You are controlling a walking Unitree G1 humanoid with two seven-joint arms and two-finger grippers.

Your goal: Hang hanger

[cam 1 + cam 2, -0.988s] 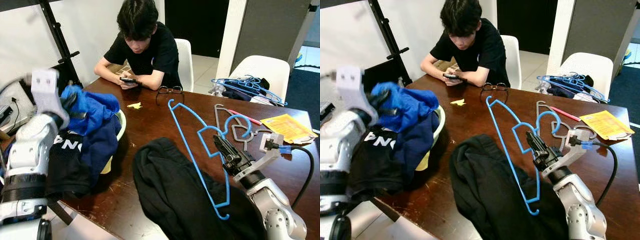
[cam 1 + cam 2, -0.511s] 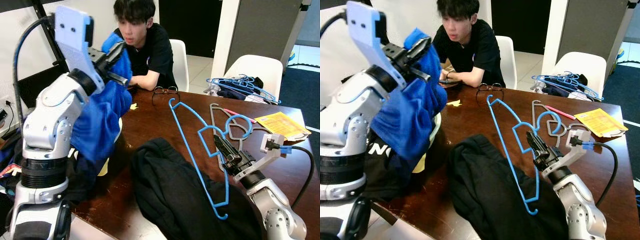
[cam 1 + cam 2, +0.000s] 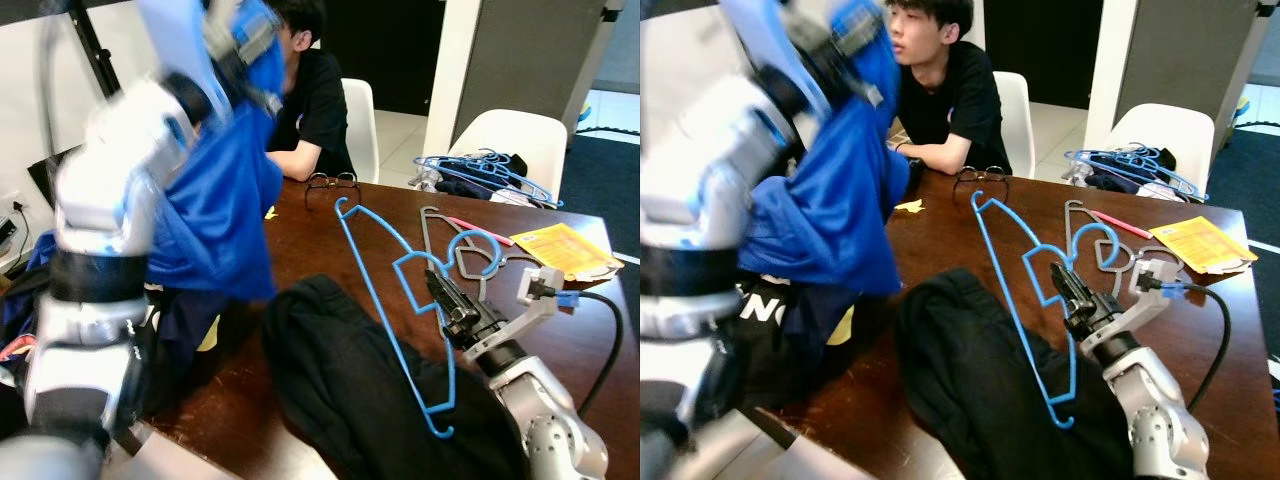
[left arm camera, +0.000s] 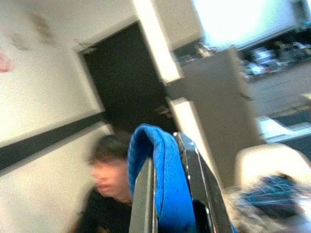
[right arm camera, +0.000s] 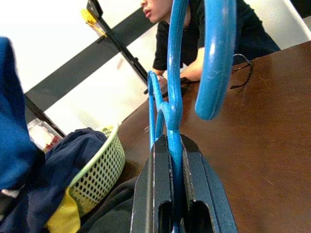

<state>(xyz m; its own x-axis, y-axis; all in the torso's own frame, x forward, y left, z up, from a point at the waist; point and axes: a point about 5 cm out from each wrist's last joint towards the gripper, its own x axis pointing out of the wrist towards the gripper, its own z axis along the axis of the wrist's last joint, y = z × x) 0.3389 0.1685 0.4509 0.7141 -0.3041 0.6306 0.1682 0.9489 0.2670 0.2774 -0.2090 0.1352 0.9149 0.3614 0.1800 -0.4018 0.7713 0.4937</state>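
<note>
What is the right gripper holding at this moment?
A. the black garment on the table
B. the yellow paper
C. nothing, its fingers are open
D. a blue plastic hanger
D: the right gripper is shut on the blue hanger, whose thin blue bar runs between its two black fingers.

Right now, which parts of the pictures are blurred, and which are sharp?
Both eye views: the raised left arm, with the blue garment in the left gripper, is smeared; the right gripper, shut on the blue hanger, and the table are sharp. Left wrist view: soft, with a washed-out bright window. Right wrist view: sharp, and the wall is very bright.
</note>
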